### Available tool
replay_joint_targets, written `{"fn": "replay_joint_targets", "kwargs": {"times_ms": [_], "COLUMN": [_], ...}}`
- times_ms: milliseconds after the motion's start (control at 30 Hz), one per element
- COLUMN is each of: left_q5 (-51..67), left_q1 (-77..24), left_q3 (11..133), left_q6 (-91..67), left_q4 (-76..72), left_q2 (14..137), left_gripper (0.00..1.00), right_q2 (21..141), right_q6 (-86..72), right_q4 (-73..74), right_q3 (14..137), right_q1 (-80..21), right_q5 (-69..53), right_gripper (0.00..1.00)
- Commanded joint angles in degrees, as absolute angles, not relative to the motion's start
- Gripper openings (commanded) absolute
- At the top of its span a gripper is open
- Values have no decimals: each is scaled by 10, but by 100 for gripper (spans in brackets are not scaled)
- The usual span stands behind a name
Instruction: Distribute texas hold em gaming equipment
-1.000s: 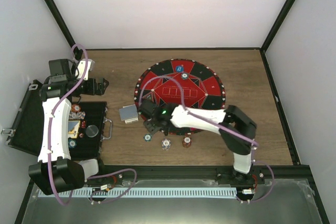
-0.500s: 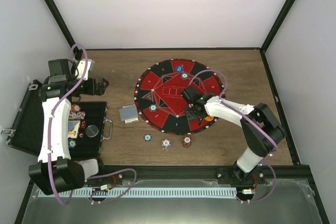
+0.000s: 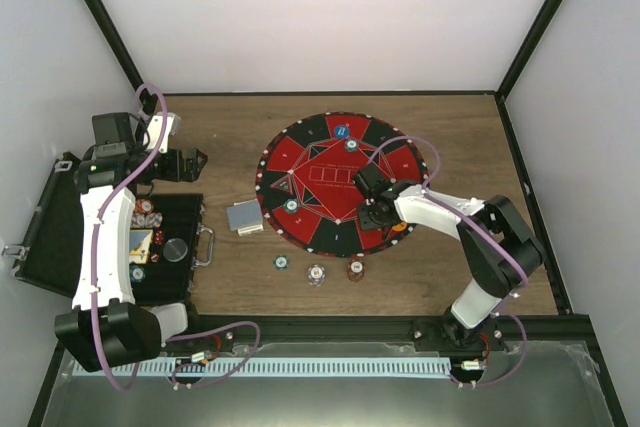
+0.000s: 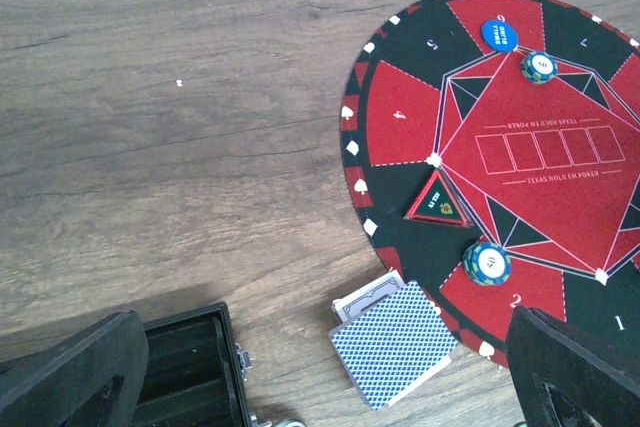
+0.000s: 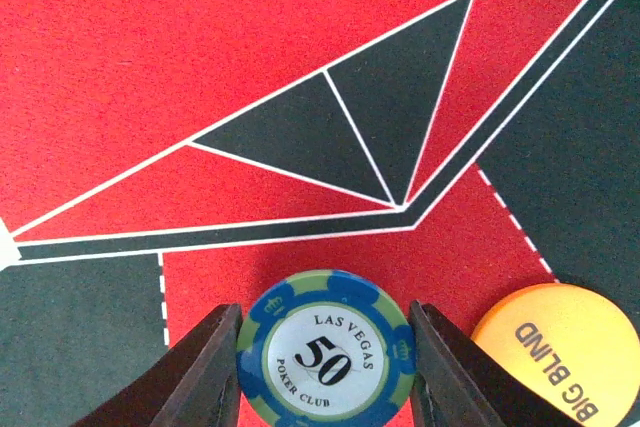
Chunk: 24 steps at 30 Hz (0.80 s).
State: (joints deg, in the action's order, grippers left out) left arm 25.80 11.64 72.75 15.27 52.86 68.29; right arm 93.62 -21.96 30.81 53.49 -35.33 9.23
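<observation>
blue-green striped round poker chip [image 5: 325,352] pinched between right fingers [image 5: 200,377]; likely the set-down step, so next spread and lift. left fingers [image 4: 570,367] spread.

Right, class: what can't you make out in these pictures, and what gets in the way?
- Right wrist view: the lower edge cuts off the 50 chip and the Big Blind disc; whether the right claw grips the chip is unclear.
- Top view: that claw hides the chip; values on the three chips on the wood are too small.
- Left wrist view: the lower edge cuts off the black case.
</observation>
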Motion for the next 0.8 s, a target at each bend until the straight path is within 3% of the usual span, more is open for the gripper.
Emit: {"fn": "replay_joint_targets", "kwargs": {"times_ms": [0, 67, 167, 367, 567, 767], "left_q5": [267, 267, 269, 275, 275, 275], "left_q1": [119, 120, 120, 120, 120, 120], "left_q3": [730, 730, 731, 732, 735, 743], "left_q6": [161, 164, 165, 165, 163, 162], "left_q4": [534, 536, 537, 536, 535, 539], "left_q2": [679, 680, 682, 683, 685, 689], "left_gripper": [100, 100, 100, 100, 100, 100], "right_q2": [946, 948, 944, 907, 882, 865], "right_q6": [-225, -227, -230, -232, -227, -198], "right_q4": [297, 304, 322, 363, 413, 414], "right_q3": [543, 547, 557, 600, 651, 663], "right_q1": [-349, -350, -350, -367, -466, -566], "right_q5": [97, 105, 116, 135, 146, 75], "right_gripper": [36, 55, 66, 69, 70, 74]}}
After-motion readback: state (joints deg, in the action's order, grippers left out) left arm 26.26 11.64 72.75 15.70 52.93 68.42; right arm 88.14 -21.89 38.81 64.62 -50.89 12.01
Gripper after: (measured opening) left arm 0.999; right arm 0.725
